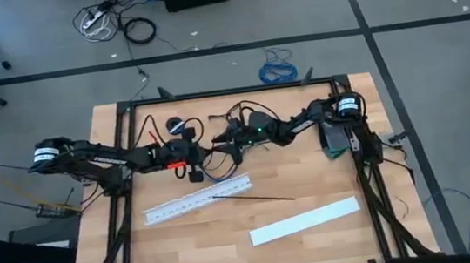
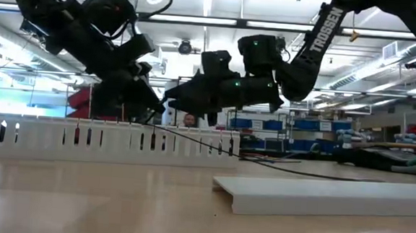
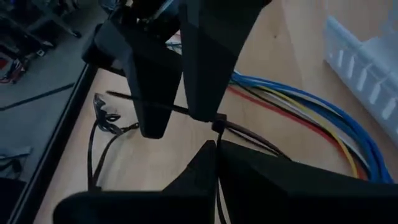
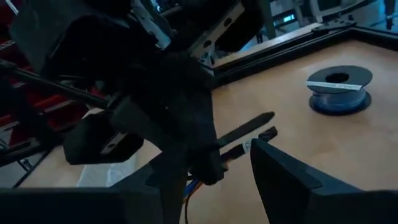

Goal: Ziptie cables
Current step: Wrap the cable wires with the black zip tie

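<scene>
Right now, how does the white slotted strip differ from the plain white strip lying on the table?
The white slotted strip has a row of upright teeth with gaps between them, plain in the low view; the plain white strip is smooth and low, with no slots. The slotted strip lies just below the two grippers, with a thin black line reaching off its right end; the plain strip lies apart, toward the table's lower right. Both are long, white and tilted the same way.

The cables [image 3: 292, 106], thin blue, yellow, red and dark wires bunched side by side, curve across the wooden tabletop [image 3: 273, 56], a black ziptie [image 3: 217, 124] around them.
</scene>
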You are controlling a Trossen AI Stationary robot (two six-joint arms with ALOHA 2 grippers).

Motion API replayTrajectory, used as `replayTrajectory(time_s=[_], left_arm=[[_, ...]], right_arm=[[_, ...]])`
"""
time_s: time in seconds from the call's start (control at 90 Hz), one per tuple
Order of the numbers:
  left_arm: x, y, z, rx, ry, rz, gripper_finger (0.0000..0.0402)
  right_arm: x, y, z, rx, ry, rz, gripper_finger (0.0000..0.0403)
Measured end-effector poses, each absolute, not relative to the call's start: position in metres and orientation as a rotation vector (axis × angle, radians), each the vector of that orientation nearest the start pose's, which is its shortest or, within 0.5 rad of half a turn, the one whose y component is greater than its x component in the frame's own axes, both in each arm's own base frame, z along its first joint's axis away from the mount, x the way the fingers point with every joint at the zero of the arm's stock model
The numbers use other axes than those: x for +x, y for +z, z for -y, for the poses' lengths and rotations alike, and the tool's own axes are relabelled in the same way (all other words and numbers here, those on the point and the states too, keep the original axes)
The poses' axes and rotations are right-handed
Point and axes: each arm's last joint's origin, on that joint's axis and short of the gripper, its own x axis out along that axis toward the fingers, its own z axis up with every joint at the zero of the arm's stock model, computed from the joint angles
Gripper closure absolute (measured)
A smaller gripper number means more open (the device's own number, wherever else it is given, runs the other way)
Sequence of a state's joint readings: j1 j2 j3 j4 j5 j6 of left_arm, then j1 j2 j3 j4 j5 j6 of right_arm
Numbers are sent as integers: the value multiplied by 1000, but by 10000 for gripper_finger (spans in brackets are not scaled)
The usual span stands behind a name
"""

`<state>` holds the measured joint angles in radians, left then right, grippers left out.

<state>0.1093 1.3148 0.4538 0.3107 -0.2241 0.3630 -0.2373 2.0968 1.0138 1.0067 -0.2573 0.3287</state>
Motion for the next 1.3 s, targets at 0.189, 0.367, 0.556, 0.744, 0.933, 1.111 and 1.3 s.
replayTrajectory(time_s=[0.189,0.367,0.556,0.744,0.933,1.111,1.3], left_arm=[[238,162,-33,382,222,-604,401],[238,162,-33,382,222,-604,402],[238,162,-33,382,222,-605,401],[238,162,-34,391,262,-612,387],[237,161,-34,339,277,-619,344],[235,157,-33,306,246,-681,299],[235,158,-33,323,256,-720,281]], right_arm=[[406,138,90,331,9,-63,282],[407,138,85,293,22,-58,347],[408,139,80,247,32,-50,398],[409,139,78,225,9,-48,402],[409,137,78,230,6,-71,402],[408,133,78,238,-17,-112,402],[408,133,78,239,-15,-110,402]])
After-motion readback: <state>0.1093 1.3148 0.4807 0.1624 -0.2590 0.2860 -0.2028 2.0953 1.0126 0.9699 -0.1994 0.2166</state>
